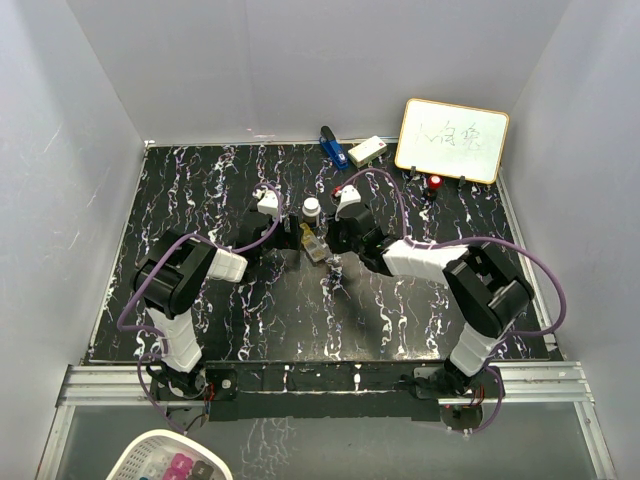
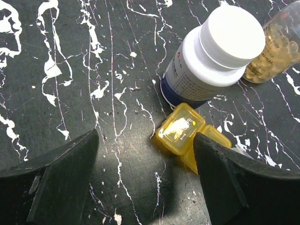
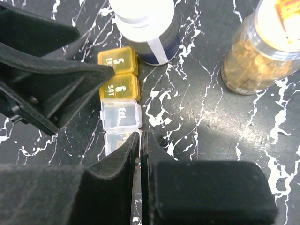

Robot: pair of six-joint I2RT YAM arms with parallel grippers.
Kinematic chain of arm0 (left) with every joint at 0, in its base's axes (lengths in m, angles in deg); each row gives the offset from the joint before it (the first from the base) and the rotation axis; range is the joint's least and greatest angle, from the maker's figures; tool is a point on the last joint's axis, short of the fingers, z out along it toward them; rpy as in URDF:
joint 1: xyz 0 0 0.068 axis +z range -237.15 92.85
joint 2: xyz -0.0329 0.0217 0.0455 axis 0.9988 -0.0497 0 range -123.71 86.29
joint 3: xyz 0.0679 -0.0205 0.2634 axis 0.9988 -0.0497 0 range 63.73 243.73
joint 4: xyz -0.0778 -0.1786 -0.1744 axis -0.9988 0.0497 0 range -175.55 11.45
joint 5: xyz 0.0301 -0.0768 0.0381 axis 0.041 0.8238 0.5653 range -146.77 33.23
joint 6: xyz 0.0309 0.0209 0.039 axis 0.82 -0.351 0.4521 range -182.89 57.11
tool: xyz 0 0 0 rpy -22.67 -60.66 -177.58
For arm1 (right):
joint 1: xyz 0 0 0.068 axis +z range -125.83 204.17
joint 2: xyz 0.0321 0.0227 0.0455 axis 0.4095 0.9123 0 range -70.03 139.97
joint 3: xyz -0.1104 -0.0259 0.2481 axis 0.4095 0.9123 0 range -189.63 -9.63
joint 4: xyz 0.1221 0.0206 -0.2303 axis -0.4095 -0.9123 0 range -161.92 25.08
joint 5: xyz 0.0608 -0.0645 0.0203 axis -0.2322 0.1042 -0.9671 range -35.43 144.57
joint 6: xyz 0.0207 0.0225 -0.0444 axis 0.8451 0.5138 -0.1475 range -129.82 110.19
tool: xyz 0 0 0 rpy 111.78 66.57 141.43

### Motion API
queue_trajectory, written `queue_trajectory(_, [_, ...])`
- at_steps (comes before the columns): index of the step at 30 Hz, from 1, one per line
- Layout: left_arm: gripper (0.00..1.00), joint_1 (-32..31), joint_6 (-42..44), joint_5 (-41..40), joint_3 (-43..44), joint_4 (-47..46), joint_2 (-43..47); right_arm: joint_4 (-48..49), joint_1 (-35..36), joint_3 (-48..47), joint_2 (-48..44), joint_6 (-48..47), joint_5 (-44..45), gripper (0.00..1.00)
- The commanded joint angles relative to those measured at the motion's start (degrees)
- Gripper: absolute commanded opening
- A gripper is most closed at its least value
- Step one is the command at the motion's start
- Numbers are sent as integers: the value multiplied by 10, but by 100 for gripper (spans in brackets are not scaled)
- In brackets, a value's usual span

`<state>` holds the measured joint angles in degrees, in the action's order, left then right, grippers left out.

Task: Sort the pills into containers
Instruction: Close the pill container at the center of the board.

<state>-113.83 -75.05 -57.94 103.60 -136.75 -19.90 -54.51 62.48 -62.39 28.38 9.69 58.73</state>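
Observation:
A small oblong pill box (image 3: 121, 100) lies flat on the black marbled table (image 1: 220, 190), with two yellow sections (image 2: 180, 129) at its far end and clear sections nearer. Behind it stands a dark bottle with a white round cap (image 2: 218, 51) (image 1: 311, 208). Beside that is a clear bottle (image 3: 260, 49) (image 2: 277, 44) partly filled with round golden pills. My left gripper (image 2: 145, 164) is open just above the table, its right finger (image 2: 229, 183) overlapping the yellow end of the box. My right gripper (image 3: 141, 136) is shut, its tips over a clear section.
Along the back edge are a blue object (image 1: 333, 147), a white rectangular block (image 1: 367, 150), a small whiteboard (image 1: 452, 140) and a red-capped item (image 1: 435, 182). A white basket (image 1: 170, 460) sits below the table's front rail. Grey walls enclose three sides.

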Motion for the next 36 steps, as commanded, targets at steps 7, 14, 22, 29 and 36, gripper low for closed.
queue_trajectory(7, [79,4,6,-9,3,32,-4,18,11,-7,-23,-6,9,5])
queue_trajectory(14, [79,4,6,-11,3,32,-7,18,32,-7,-24,-9,4,5])
queue_trajectory(22, [79,4,4,-12,2,32,-6,18,41,-3,-17,-2,3,5])
queue_trajectory(29, [79,4,3,-13,2,31,-9,20,41,5,-16,-1,14,5])
queue_trajectory(36, [79,4,3,-14,2,31,-7,22,41,7,2,10,-7,5])
